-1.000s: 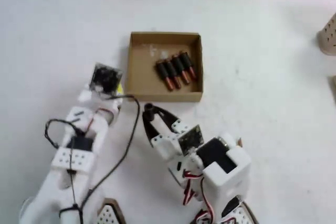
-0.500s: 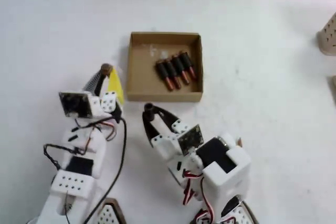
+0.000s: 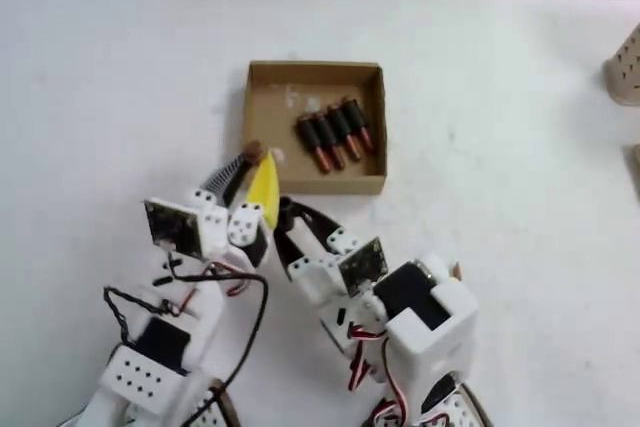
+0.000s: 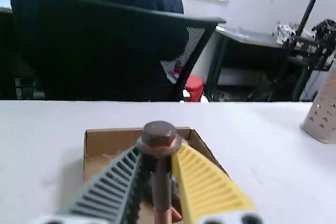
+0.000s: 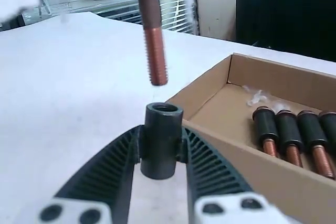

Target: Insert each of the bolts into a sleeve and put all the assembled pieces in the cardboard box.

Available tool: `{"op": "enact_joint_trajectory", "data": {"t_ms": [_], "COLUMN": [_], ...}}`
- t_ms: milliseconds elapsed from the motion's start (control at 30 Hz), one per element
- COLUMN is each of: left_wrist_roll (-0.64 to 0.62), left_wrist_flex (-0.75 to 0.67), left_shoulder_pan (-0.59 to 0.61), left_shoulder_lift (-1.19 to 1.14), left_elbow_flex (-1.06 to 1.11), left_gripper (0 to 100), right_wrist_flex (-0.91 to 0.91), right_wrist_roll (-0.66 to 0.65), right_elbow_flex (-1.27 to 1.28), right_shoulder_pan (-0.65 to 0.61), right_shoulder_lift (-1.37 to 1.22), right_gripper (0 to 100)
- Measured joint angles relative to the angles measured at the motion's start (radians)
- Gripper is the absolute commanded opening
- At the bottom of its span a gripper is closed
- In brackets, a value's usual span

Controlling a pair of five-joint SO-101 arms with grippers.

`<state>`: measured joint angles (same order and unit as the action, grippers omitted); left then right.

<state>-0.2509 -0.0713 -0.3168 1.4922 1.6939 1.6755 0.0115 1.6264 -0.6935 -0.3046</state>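
Swings the left gripper (image 3: 252,163), clamped on the copper bolt (image 5: 152,35), from nine o'clock of the cardboard box (image 3: 262,112) towards seven. Hangs the tip just above the black sleeve (image 5: 162,137), pinched upright in the right gripper (image 3: 286,215). Leaves lowering it in; four assembled pieces (image 3: 335,135) already boxed.

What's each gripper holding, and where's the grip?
Left gripper: bolt, pinched on the shank just below the head. Right gripper: sleeve, upright, clamped on its sides, top end free.
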Motion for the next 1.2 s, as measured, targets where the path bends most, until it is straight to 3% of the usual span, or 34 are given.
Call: {"op": "enact_joint_trajectory", "data": {"t_ms": [267,600,933,1200], "left_wrist_roll": [0.0,0.0,0.0,0.04], "left_wrist_flex": [0.319,0.324,0.233,0.192], "left_shoulder_pan": [-0.086,-0.095,-0.095,-0.095], "left_shoulder_lift": [0.129,0.114,-0.373,-0.446], "left_elbow_flex": [-0.109,-0.164,-0.402,-0.404], "left_gripper": [2,2,2,2], "right_wrist_flex": [0.0,0.0,0.0,0.0], "right_wrist_roll": [0.0,0.0,0.0,0.0], "right_elbow_flex": [0.0,0.0,-0.021,-0.021], "right_shoulder_pan": [0.0,0.0,0.018,0.018], "right_shoulder_lift": [0.0,0.0,0.0,0.0], "right_gripper": [1.6,1.6,1.6,1.6]}}
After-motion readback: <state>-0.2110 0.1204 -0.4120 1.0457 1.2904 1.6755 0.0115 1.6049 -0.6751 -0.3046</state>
